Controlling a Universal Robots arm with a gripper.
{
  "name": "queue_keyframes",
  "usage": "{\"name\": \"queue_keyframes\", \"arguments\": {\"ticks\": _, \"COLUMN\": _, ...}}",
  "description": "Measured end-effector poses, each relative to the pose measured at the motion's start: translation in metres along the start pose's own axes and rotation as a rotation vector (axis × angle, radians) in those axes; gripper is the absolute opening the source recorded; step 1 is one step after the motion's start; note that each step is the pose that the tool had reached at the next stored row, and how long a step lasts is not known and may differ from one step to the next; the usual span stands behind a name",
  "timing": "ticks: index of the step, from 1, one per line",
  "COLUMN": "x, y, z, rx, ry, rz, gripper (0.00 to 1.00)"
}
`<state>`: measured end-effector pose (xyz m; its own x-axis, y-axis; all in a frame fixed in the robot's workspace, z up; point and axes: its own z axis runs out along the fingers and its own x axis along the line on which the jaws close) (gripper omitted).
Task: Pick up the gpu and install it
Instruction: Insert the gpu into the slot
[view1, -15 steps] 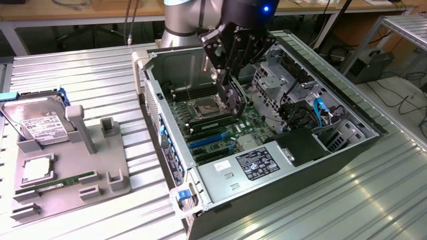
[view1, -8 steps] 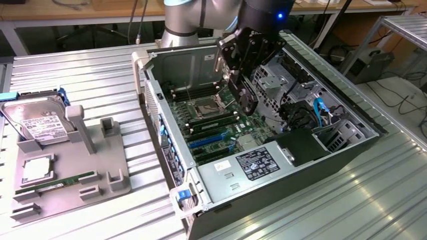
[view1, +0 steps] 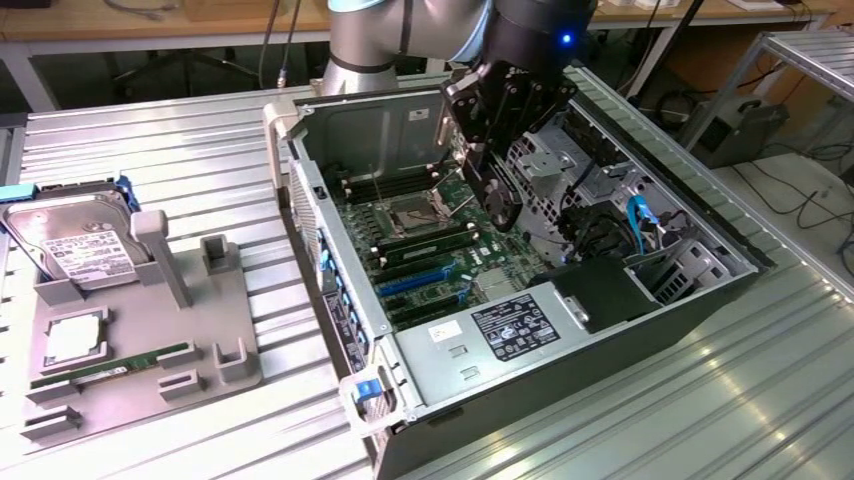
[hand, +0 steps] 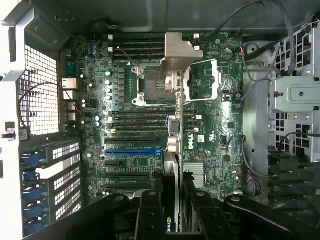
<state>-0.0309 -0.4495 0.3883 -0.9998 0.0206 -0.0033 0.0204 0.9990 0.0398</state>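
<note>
Pincer (hand: 172, 220) gripped the gpu (view1: 497, 198), card hanging long axis about level over the motherboard (hand: 220, 130), seemingly crosswise to the blue slot (view1: 414, 283) lying nearer, toward the exterior view's left.

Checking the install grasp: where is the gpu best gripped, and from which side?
Probably by its long edge away from the board, coming from straight above, as the gripper has it. The thin gpu hangs on edge, so its flat faces suit the pads. This likely leaves the lower connector edge free to face the motherboard slots.
</note>
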Motion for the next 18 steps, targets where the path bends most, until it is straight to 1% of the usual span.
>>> {"name": "queue_keyframes", "arguments": {"ticks": 12, "x": 0.0000, "y": 0.0000, "z": 0.0001, "rx": -0.0001, "ry": 0.0001, "rz": -0.002, "gripper": 0.26}}
{"name": "queue_keyframes", "arguments": {"ticks": 13, "x": 0.0000, "y": 0.0000, "z": 0.0001, "rx": -0.0001, "ry": 0.0008, "rz": -0.020, "gripper": 0.26}}
{"name": "queue_keyframes", "arguments": {"ticks": 15, "x": 0.0000, "y": 0.0000, "z": 0.0004, "rx": -0.0003, "ry": 0.0033, "rz": -0.084, "gripper": 0.26}}
{"name": "queue_keyframes", "arguments": {"ticks": 16, "x": 0.0000, "y": 0.0000, "z": 0.0006, "rx": -0.0004, "ry": 0.0049, "rz": -0.123, "gripper": 0.26}}
{"name": "queue_keyframes", "arguments": {"ticks": 18, "x": 0.0000, "y": 0.0000, "z": 0.0009, "rx": -0.0006, "ry": 0.0065, "rz": -0.163, "gripper": 0.26}}
